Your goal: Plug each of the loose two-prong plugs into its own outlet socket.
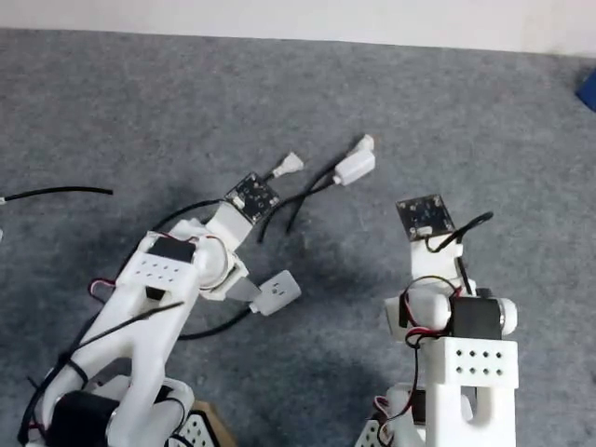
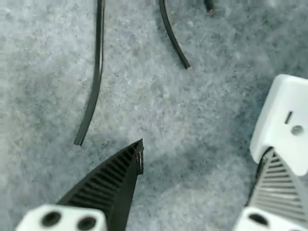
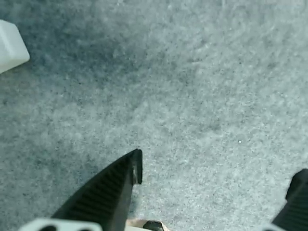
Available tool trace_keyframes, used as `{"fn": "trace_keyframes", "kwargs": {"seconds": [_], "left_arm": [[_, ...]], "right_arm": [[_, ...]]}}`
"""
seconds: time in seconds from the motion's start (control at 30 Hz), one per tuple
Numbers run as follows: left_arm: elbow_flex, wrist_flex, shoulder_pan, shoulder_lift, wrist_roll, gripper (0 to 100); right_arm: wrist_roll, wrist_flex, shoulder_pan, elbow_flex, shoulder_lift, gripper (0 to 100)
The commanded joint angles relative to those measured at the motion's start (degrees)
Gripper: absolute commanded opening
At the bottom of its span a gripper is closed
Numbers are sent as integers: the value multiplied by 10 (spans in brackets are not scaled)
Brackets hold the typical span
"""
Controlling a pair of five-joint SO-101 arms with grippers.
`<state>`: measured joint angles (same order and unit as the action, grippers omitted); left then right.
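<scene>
In the high view, the left arm (image 1: 140, 307) leans over the grey surface (image 1: 112, 112). Its left hand (image 1: 244, 284) is just beside a white outlet socket (image 1: 277, 291). Farther off lies a small white plug (image 1: 291, 166) on a black cable. Near it is a second white piece (image 1: 354, 168); whether something is already mated there I cannot tell.

In the left wrist view, the left hand (image 2: 202, 159) is released, its fingers fully spread. The outlet socket (image 2: 284, 125) touches 1 finger, and 3 cable ends (image 2: 185, 65) lie beyond.

In the right wrist view, the right hand (image 3: 216, 173) is also released, grasping nothing. A white corner (image 3: 9, 45) sits at the frame's edge.

The step in hand looks like securing the socket. Next, the left hand should clench on it, and then the right should fetch the plug and line up its 2 prongs with the slots.
</scene>
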<state>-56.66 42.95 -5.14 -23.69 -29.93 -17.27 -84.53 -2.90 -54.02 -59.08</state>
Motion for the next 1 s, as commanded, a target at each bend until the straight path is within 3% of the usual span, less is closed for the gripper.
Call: {"fn": "trace_keyframes", "kwargs": {"seconds": [0.0, 0.37, 0.43, 0.53, 0.67, 0.8, 0.97], "left_arm": [[11, -34, 1, 51, -2, 351], [53, -46, 6, 138, -2, 351], [65, -40, 11, 120, -2, 351], [75, 35, 11, 52, 14, 351], [51, 112, -57, -81, 50, 351], [-2, 107, -108, -160, 58, 351], [-14, 55, -107, -103, 55, 351]], "right_arm": [[-6, -6, -4, 1, -8, 443], [-9, -4, -4, -9, -8, 443], [-10, -4, -4, -9, -8, 443], [-8, -2, -4, -9, -7, 443], [-6, -2, -4, -6, 35, 443], [-6, -1, -4, -4, 77, 443], [-6, -1, -4, -4, 80, 443]]}}
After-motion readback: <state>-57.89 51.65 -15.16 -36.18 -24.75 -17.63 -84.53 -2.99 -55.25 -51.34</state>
